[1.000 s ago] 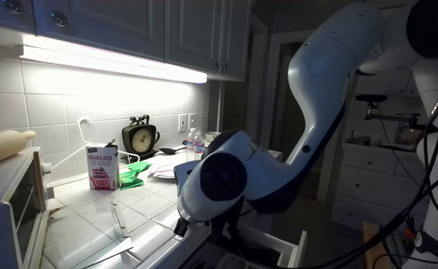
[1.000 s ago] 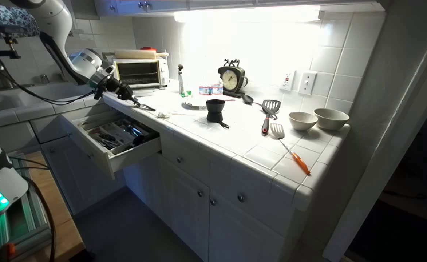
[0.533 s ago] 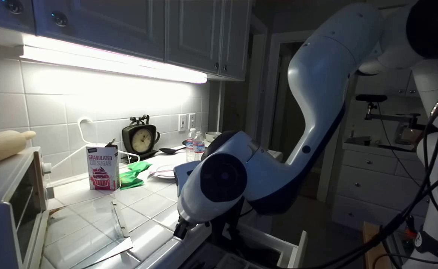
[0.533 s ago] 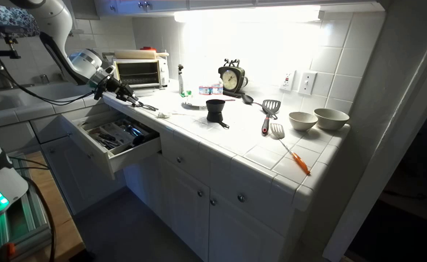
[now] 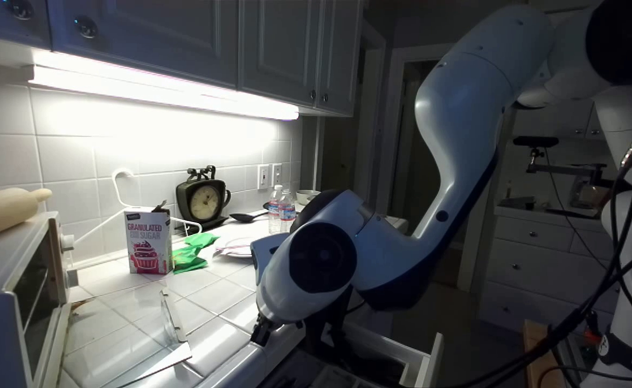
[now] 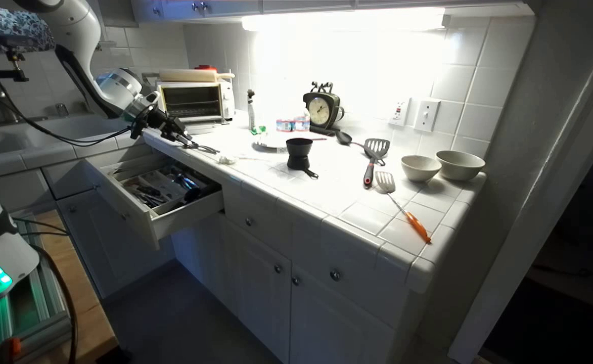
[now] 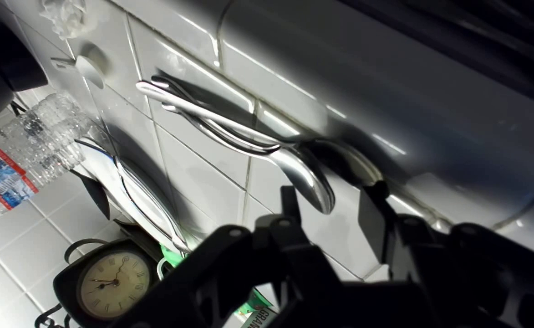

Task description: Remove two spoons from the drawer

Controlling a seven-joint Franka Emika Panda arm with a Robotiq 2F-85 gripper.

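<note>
The drawer (image 6: pixel 124 205) stands pulled open below the counter, with a tray of utensils inside; its corner shows in an exterior view (image 5: pixel 429 358). Shiny spoons (image 7: pixel 303 175) lie overlapped on the white tiled counter near its front edge, at least two handles side by side. A dark bowl shape beside them may be a reflection; I cannot tell. They also show in an exterior view (image 6: pixel 205 148). My gripper (image 7: pixel 333 191) is open and empty just above the counter. Its fingertips stand on either side of the spoon bowls' end, apart from the upper bowl. It also shows in an exterior view (image 6: pixel 190 142).
The toaster oven (image 6: pixel 192 101) stands behind the gripper. A sugar box (image 5: pixel 148 242), clock (image 5: pixel 204 200), water bottles (image 5: pixel 280 210) and a plate are along the wall. A black cup (image 6: pixel 299 153), spatulas (image 6: pixel 384 182) and bowls (image 6: pixel 421 168) are farther along the counter.
My gripper has opened and let go of the spoons. They now lie slightly farther right in an exterior view and look more spread. The arm has hardly moved.
</note>
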